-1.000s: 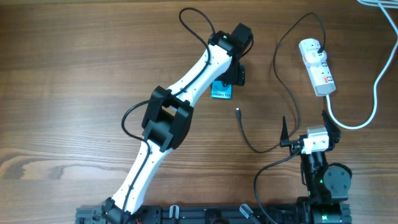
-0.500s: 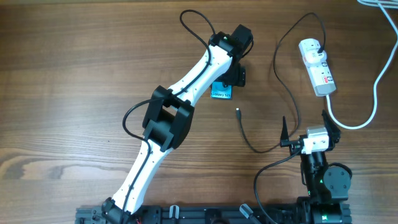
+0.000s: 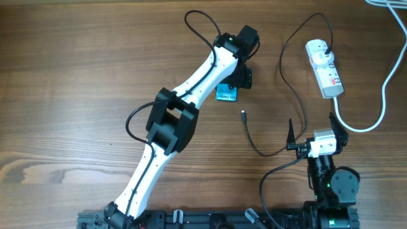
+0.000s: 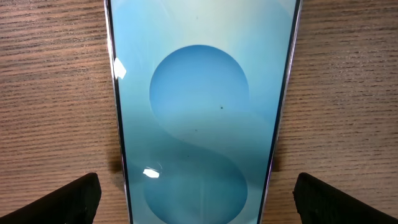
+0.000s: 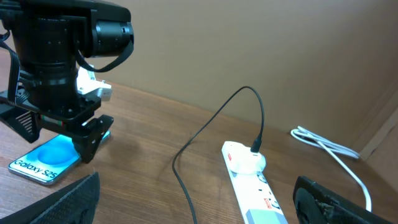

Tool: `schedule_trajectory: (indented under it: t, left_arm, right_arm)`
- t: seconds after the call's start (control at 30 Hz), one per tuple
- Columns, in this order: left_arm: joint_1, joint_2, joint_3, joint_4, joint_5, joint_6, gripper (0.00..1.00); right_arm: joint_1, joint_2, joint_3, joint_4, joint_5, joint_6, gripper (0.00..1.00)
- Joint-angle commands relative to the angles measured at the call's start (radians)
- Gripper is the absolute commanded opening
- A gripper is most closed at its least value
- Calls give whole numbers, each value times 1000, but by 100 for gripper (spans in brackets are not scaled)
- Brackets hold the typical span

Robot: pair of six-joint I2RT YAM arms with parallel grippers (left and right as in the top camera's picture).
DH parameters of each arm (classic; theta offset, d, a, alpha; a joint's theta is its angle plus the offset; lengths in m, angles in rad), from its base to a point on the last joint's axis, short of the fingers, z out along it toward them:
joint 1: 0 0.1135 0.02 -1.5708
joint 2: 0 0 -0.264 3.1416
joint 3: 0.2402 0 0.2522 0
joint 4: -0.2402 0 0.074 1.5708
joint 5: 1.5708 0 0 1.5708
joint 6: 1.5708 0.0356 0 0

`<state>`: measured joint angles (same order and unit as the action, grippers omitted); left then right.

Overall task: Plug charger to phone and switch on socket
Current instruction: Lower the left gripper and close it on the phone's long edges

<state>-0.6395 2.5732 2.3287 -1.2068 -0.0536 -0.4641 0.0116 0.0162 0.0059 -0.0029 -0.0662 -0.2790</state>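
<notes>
The phone (image 3: 226, 94) lies flat on the wooden table, its teal screen up with black text at the near end, and fills the left wrist view (image 4: 199, 112). My left gripper (image 3: 233, 79) hovers right over it, open, one finger (image 4: 68, 202) on each side of the phone and clear of it. The charger (image 3: 294, 95) is a thin black cable that loops across the table to its loose plug tip (image 3: 243, 115), a little to the right of the phone. The white socket (image 3: 324, 75) lies at the back right. My right gripper (image 3: 313, 129) is open and empty, near the cable.
A thick white cord (image 3: 381, 108) runs from the socket off the right edge. In the right wrist view the socket (image 5: 255, 186), the black cable (image 5: 205, 134) and the phone (image 5: 43, 158) under the left arm are all visible.
</notes>
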Motion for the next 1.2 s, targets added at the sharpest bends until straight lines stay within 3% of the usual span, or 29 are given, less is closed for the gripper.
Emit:
schedule_trajectory:
  t: [0.0, 0.63, 1.17]
  left_arm:
    - [-2, 24, -8, 3, 9, 16, 100]
    - [40, 60, -8, -16, 68, 17, 100]
    - [-5, 83, -8, -13, 68, 12, 100]
  right_arm:
    - [2, 3, 0, 3, 13, -8, 99]
    - [2, 3, 0, 3, 13, -9, 100]
    - [2, 3, 0, 3, 13, -8, 100]
